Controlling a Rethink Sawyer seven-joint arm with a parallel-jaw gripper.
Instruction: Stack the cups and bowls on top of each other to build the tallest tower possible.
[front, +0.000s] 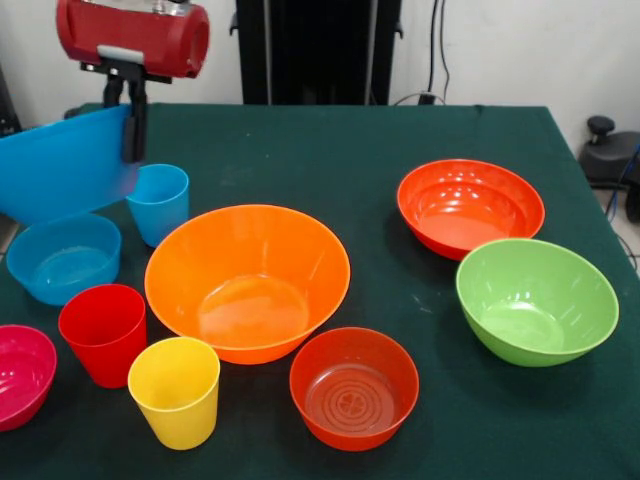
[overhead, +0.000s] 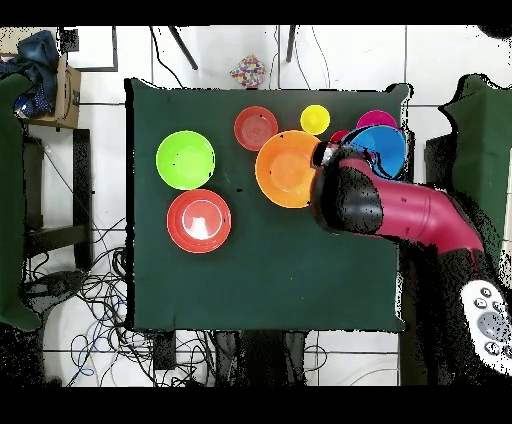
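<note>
My gripper is shut on the rim of the blue bowl, which hangs tilted above the table's left side. In the overhead view the blue bowl shows beside the arm, which hides the gripper. Below it stand the light blue cup and the small light blue bowl. The red cup, yellow cup and magenta bowl stand nearer the front left. The large pale orange bowl sits empty in the middle, with nothing stacked in it.
A small red-orange bowl sits at the front centre. A wider red-orange bowl and the lime green bowl sit on the right. The green tablecloth is bare at the back centre.
</note>
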